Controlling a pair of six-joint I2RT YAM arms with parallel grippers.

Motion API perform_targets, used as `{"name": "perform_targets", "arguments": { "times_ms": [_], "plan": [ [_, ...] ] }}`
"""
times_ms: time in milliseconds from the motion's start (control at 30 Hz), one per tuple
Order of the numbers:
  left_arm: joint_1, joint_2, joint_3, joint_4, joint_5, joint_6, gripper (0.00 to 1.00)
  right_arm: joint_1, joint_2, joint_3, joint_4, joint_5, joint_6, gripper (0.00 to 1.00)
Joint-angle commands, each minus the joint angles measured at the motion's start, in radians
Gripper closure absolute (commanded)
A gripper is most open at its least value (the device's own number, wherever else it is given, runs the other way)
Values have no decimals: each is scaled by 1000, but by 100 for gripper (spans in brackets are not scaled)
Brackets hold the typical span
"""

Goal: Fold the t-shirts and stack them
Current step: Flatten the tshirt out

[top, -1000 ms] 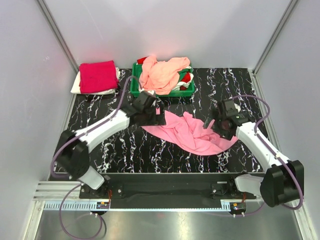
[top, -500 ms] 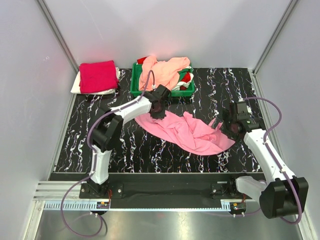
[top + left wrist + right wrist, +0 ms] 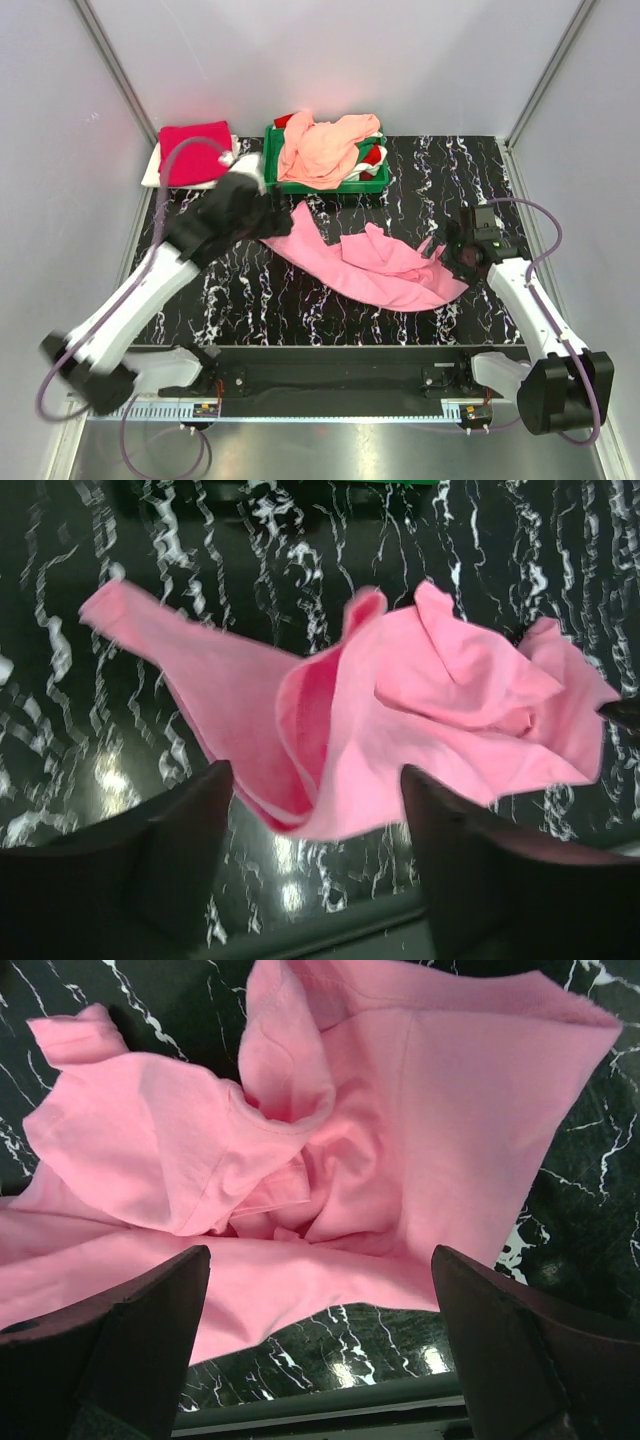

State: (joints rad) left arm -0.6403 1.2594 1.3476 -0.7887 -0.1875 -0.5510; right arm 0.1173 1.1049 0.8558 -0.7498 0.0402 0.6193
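On the black marble-patterned table (image 3: 300,312) the crumpled pink cotton t-shirt (image 3: 385,270) lay centre, your left gripper (image 3: 315,810) and right gripper (image 3: 320,1260) gaped empty, so you'd best have pinched opposite edges and spread it flat.

Pink t-shirt (image 3: 400,710) sits crumpled, slightly blurred, over the black, white-veined table (image 3: 200,540). 1 flap reaches toward the upper left. The left gripper (image 3: 315,780) is spread wide, with its 2 dark fingers (image 3: 150,870) flanking the shirt's near edge and clamping nothing. A thin green strip (image 3: 390,482) shows at the top edge.
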Motion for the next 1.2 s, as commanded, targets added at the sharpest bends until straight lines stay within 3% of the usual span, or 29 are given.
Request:
{"name": "perform_targets", "arguments": {
  "times_ms": [0,133,167,267,500,600,633,733,1167],
  "plan": [
    [1,-147,-289,-177,-27,-99,16,-7,-28,-37,33,-34,37,0],
    [1,-481,-560,-210,23,-274,7,-7,-48,-86,38,-31,53,0],
    [1,-532,-591,-202,37,-299,1,-7,-51,-92,43,-26,54,0],
    [1,-629,-631,-147,48,-326,1,-7,-48,-107,58,-25,59,0],
    [-2,-240,-493,-46,-23,-199,6,-7,-31,-93,56,-37,53,0],
    [-1,-117,-481,18,-17,-202,22,-7,-49,-81,32,-31,46,0],
    [-1,-80,-485,41,15,-202,34,-7,-56,-81,29,-33,45,0],
    [-2,-13,-502,98,25,-210,46,-7,-68,-80,18,-28,40,0],
    [-1,112,-570,146,-4,-213,47,-8,-50,-64,17,-19,23,0]
  ]
}}
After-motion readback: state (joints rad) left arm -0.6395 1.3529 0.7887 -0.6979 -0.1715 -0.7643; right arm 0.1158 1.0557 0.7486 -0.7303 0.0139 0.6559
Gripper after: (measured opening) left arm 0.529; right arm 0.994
